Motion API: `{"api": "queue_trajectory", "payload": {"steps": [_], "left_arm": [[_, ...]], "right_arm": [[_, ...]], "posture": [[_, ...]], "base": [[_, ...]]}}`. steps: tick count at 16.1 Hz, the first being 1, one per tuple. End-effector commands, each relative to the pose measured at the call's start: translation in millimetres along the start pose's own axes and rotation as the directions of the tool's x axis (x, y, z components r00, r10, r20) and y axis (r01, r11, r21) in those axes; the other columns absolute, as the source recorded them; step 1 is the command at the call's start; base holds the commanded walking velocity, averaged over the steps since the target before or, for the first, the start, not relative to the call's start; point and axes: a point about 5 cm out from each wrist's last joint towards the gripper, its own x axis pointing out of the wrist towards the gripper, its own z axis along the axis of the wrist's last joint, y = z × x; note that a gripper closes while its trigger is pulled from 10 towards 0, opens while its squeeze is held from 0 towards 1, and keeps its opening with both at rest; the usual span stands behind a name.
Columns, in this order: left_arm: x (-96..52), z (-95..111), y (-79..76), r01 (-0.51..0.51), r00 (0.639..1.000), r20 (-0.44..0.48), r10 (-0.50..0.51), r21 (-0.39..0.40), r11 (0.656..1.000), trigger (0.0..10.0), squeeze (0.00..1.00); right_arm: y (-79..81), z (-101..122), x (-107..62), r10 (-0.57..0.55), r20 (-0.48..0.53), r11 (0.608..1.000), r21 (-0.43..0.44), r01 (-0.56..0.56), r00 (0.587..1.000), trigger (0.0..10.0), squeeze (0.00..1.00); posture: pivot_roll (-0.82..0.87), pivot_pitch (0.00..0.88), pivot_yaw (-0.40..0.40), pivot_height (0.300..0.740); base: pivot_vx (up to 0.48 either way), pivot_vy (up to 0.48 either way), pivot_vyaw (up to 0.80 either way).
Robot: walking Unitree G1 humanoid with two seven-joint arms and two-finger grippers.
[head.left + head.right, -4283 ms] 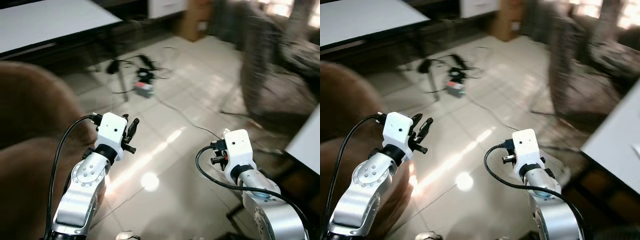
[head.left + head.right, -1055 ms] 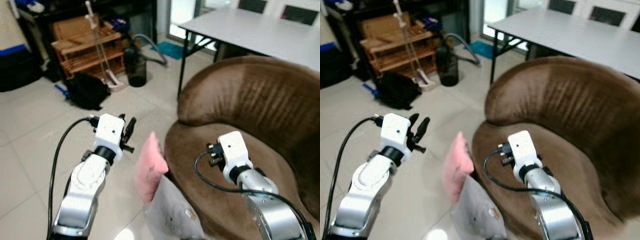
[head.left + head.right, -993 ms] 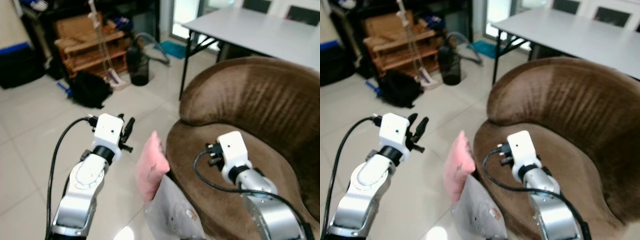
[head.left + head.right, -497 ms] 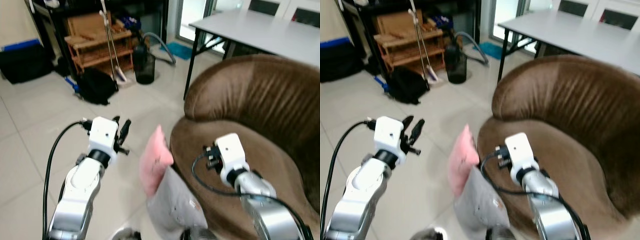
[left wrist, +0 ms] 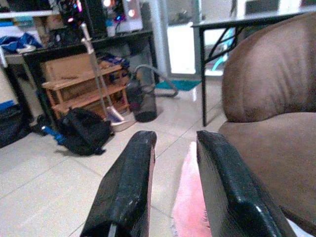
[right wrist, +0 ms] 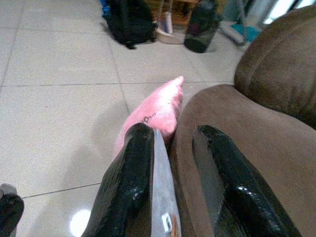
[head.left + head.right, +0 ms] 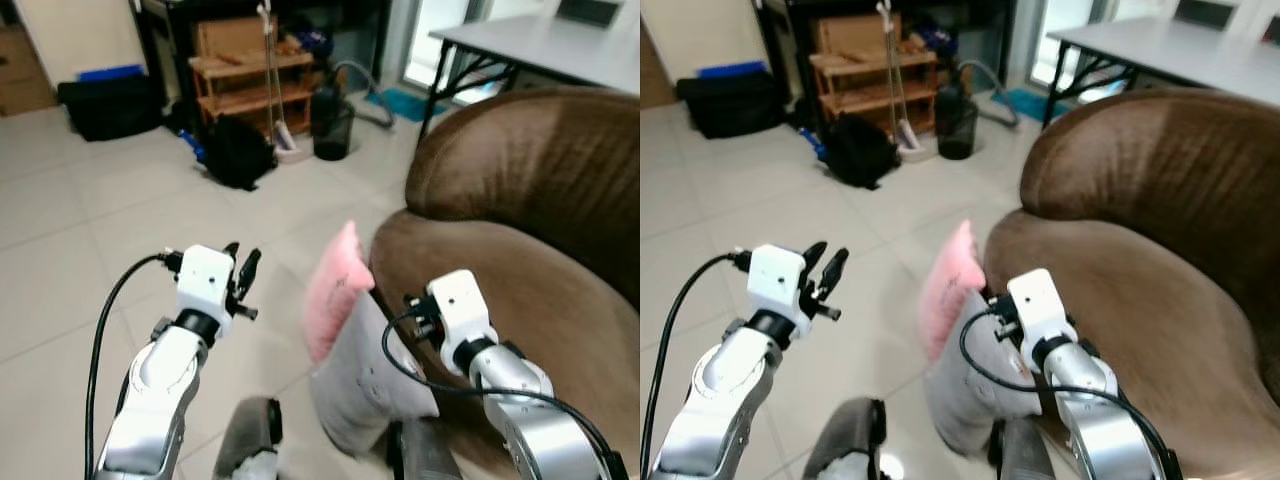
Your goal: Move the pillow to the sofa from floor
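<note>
**A:** There's the pink pillow [image 7: 333, 290], centre of the frame, standing on edge on the floor [image 7: 90, 250] and leaning against the front of the brown sofa [image 7: 520, 200]. A grey pillow [image 7: 365, 375] leans there too, just below it and touching it.

**B:** And four seconds back we saw tiles, cables, a table and part of a brown sofa. The robot has turned right round, and over the last second the view has kept swinging, so the pillows now sit dead centre between the arms.

**A:** Which means, I'd say, the search is over and the reach comes next. Nothing has been lifted yet.

**B:** Grippers?

**A:** Left gripper [image 7: 243, 275] is held up at lower left, over the tiles, fingers parted and empty, well apart from the pillow. Right gripper [image 6: 170, 163] is at lower right, fingers also spread with nothing between them; its wrist view looks straight down at the pink pillow and the sofa's front edge.

**B:** So the right one looks better placed to me.

**A:** Agreed. The sofa seat is broad and bare, a soft landing.

**B:** And the room?

**A:** Pale glossy tiles. In the upper left, a wooden rack [image 7: 250, 75], a black backpack [image 7: 235, 150] on the floor and a dark bin [image 7: 332, 125]. A table [image 7: 540, 45] stands at upper right, behind the sofa.
</note>
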Motion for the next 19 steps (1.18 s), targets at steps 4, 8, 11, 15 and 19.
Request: {"api": "queue_trajectory", "payload": {"steps": [4,8,11,15,19], "left_arm": [[1.9,4.6,-1.9,-0.005,0.999,0.033,0.005,-0.002,1.0,10.0,0.0],[0.7,4.6,-1.3,-0.008,0.999,0.044,0.009,-0.011,1.0,10.0,0.0],[0.3,0.7,1.9,-0.035,0.999,0.04,0.037,-0.038,0.999,10.0,0.0],[-1.0,2.3,5.1,-0.055,0.997,0.054,0.059,-0.075,0.996,10.0,0.0],[-1.5,-0.7,5.7,-0.053,0.998,0.039,0.055,-0.051,0.997,10.0,0.12]], "right_arm": [[-3.0,2.6,-0.6,-0.004,0.009,1.0,-0.013,0.004,1.0,10.0,0.0],[-5.3,1.8,1.2,-0.02,0.003,0.999,-0.027,0.02,1.0,10.0,0.0],[-13.9,9.5,9.5,-0.104,0.12,0.994,0.054,0.098,0.987,10.0,0.0],[-12.2,10.1,9.2,-0.09,0.193,0.992,0.106,0.071,0.977,10.0,1.0],[-5.2,-1.5,9.5,-0.041,0.161,0.998,0.052,0.033,0.986,10.0,1.0]], "posture": [[-0.03,0.024,-0.008,0.585],[-0.03,0.031,-0.012,0.585],[-0.03,0.041,-0.02,0.585],[-0.03,0.045,-0.022,0.585],[-0.03,0.046,-0.018,0.585]], "base": [[0.0,0.0,0.0],[0.068,0.0,0.0],[0.291,0.0,0.0],[0.287,0.0,0.0],[0.063,0.0,0.0]]}}
